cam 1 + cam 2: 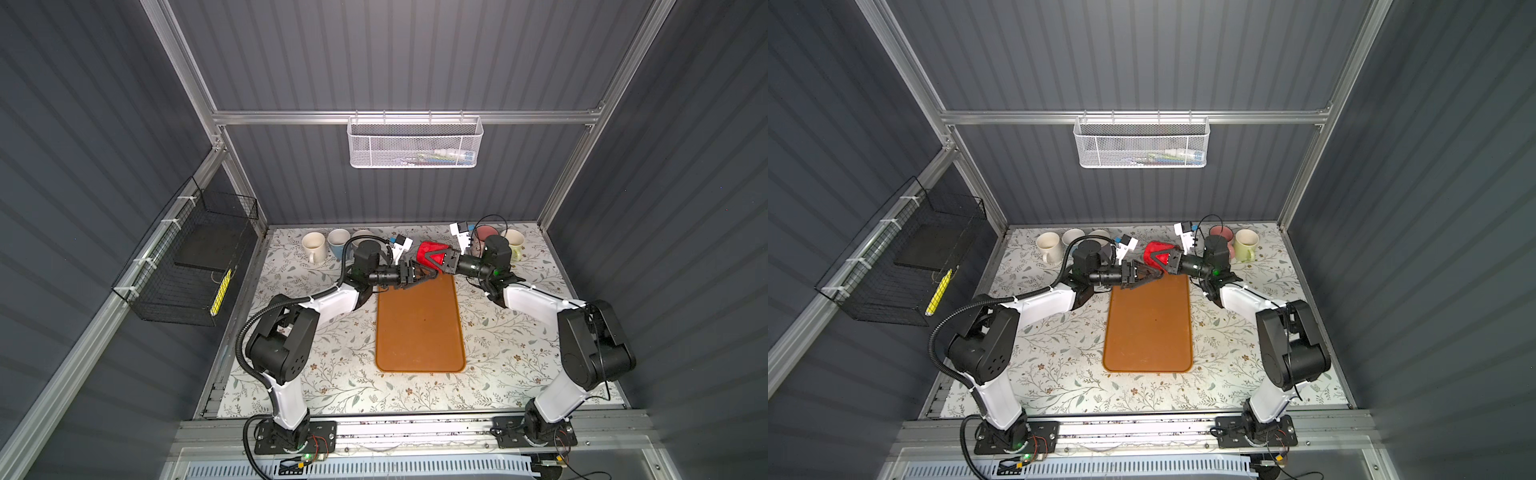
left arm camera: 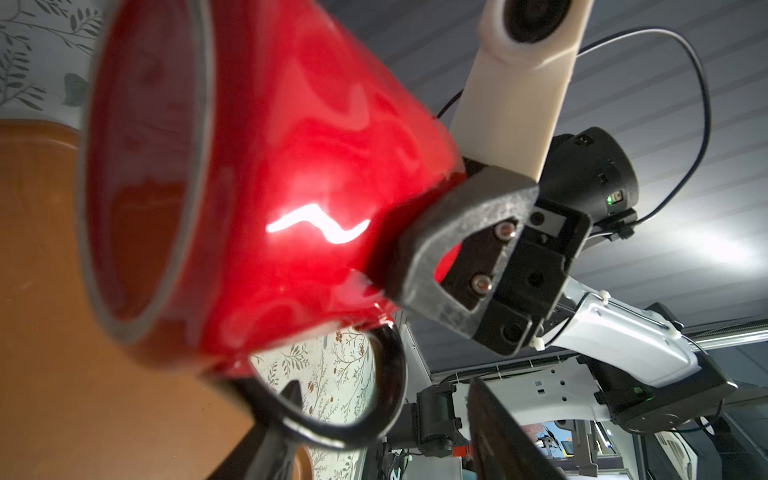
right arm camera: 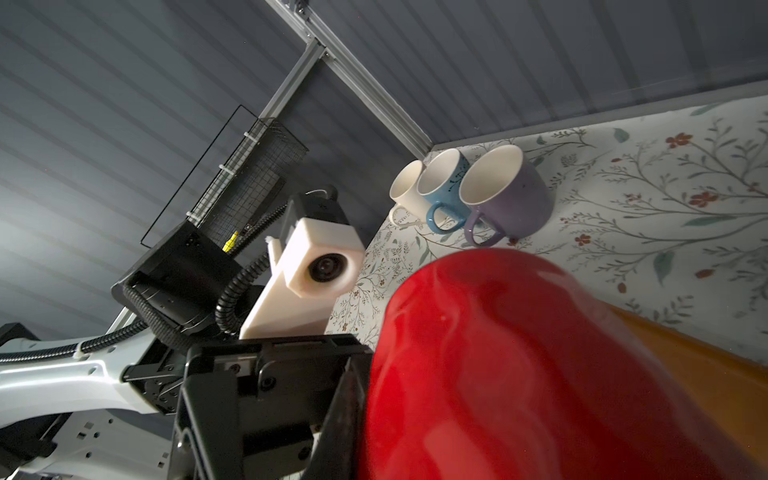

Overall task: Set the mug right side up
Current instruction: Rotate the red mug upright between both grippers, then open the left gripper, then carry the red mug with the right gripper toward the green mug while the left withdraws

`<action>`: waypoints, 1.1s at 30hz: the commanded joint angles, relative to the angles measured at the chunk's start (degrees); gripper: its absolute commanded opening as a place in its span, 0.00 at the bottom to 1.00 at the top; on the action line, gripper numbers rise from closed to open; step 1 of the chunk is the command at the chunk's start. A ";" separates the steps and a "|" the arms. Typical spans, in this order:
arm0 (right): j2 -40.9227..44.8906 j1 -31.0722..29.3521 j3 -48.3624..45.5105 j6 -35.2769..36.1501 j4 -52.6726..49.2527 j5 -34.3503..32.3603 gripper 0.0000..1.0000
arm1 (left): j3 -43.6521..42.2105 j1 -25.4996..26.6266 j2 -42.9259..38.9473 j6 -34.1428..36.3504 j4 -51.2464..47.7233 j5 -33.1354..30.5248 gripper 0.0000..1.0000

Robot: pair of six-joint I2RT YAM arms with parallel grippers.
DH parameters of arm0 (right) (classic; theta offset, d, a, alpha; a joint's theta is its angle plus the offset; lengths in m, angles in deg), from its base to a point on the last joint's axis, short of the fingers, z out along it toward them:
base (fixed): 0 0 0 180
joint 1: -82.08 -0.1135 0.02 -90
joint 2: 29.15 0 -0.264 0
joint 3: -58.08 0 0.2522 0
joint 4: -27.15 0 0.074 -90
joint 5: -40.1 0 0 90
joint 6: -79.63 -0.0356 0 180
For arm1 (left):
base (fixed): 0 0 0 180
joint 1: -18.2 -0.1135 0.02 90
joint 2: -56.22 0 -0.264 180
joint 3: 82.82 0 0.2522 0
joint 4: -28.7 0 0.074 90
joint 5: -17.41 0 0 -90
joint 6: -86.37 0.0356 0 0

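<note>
Red mug (image 1: 424,250) on its side in the air, over the far edge of the orange mat (image 1: 419,332).
Right gripper (image 1: 434,262) pinches the wall at its mouth end; axis runs arm to arm, base toward the left gripper (image 1: 428,277), whose fingers (image 2: 507,440) stand spread either side of the black handle (image 2: 386,374), just below the mug.

Floral-print bench (image 1: 332,365). Orange tray (image 1: 419,328) lies flat mid-bench, long sides running front-to-back. Back-left corner: cream mug (image 1: 312,246), blue mug (image 1: 336,249), purple mug (image 3: 511,195), all upright in a tight row, handles twd front. Back edge nr right corner: pink mug (image 1: 486,232) + pale green mug (image 1: 514,240), upright. White mesh basket (image 1: 411,143) hangs on back-wall rail; small items inside, can't ID. Black wire basket (image 1: 187,257) on left wall w/ dark flat slab (image 1: 203,249) + yellow item (image 1: 220,291).
</note>
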 commanded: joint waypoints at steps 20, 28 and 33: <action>5.06 2.14 3.14 18.11 -26.69 -6.67 0.00 | 5.47 -1.48 -6.03 24.34 -33.30 -20.10 0.63; 6.65 2.42 5.54 25.14 -39.57 -11.24 0.00 | 7.40 -1.37 -7.62 30.80 -40.87 -30.80 0.63; 8.41 2.67 7.23 30.40 -48.66 -17.07 0.00 | 9.24 -0.22 -7.60 35.29 -44.73 -38.34 0.63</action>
